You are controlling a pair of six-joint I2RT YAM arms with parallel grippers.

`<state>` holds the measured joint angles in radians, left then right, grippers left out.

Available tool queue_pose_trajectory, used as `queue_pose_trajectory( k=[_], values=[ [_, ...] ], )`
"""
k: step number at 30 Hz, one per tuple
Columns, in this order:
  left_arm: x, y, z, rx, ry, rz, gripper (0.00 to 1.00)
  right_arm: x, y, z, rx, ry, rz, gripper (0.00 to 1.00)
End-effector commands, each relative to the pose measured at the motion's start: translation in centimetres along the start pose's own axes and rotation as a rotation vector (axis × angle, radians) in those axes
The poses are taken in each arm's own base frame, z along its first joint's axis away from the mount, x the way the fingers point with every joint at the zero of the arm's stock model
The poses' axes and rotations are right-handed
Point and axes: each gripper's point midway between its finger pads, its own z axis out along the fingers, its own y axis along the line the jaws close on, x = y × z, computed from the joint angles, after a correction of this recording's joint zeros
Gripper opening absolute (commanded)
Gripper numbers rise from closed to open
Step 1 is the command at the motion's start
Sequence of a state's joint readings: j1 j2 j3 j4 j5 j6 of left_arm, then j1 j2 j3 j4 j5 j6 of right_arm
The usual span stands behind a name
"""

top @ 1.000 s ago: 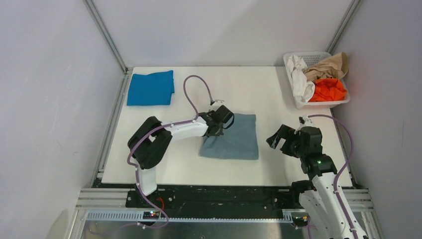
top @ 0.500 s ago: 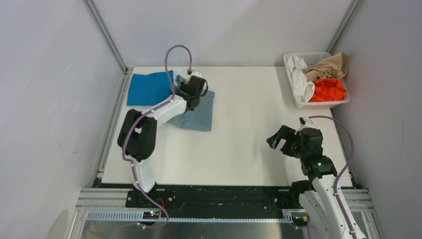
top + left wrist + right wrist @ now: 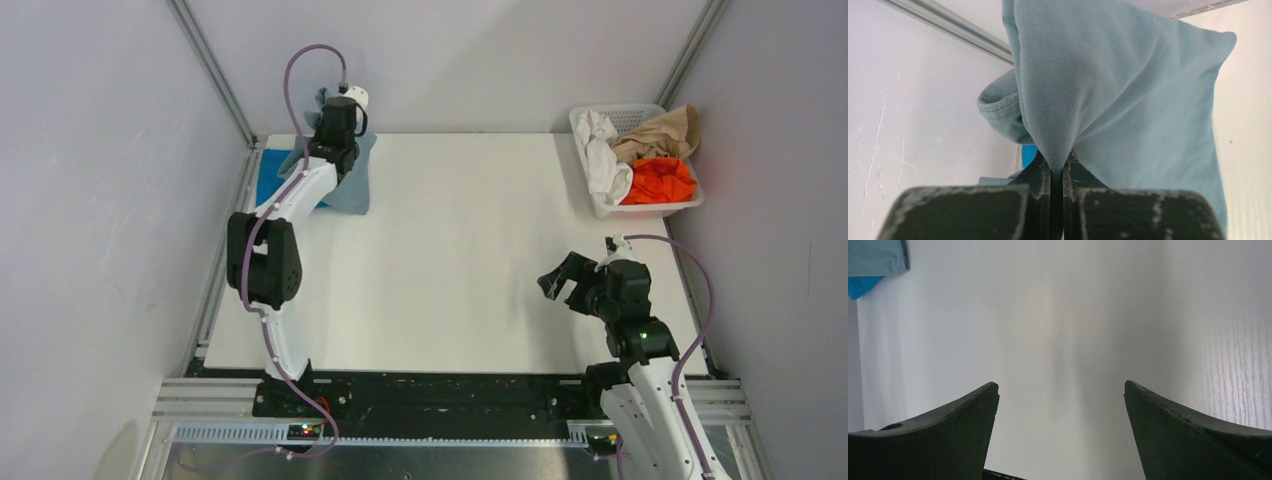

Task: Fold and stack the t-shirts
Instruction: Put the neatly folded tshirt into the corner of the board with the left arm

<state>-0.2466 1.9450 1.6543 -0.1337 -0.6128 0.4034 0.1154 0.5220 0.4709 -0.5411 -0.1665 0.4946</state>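
My left end effector (image 3: pixel 1057 167) is clamped on the grey-blue t-shirt (image 3: pixel 1128 100), dangling it over the bright blue t-shirt (image 3: pixel 266 182); right end effector (image 3: pixel 1061 386) is wide open.

At the far left corner of the table (image 3: pixel 480 260), the left gripper (image 3: pixel 1056 167) pinches the hanging shirt (image 3: pixel 354 186), which dangles over the right part of the flat shirt (image 3: pixel 266 182) lying there. The basket (image 3: pixel 640 209) (clothes (image 3: pixel 662 180) piled in it) stands far right. The right gripper (image 3: pixel 566 284) hovers near right, fingers apart.
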Motion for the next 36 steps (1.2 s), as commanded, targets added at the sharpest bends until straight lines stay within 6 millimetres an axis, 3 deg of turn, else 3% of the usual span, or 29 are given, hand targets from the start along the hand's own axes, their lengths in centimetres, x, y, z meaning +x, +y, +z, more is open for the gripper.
queue_pose_trajectory(
  k=[1,9,15,36],
  values=[
    [-4.1,3.1,0.4,-0.003,-0.128,0.011,0.00,-1.1,-0.4,0.1,0.024,-0.058,-0.015,1.00],
    [-6.9,6.5,-0.7,-0.027,-0.188,-0.020,0.00,-1.3,-1.0,0.2,0.058,-0.071,-0.010,1.00],
    [-8.9,7.5,-2.6,0.003,-0.252,-0.136,0.00,-1.4,-1.3,0.2,0.072,-0.075,-0.008,1.00],
    [-11.1,10.0,-3.9,-0.005,-0.305,-0.331,0.00,-1.4,-1.5,0.2,0.084,-0.078,-0.007,1.00]
  ],
)
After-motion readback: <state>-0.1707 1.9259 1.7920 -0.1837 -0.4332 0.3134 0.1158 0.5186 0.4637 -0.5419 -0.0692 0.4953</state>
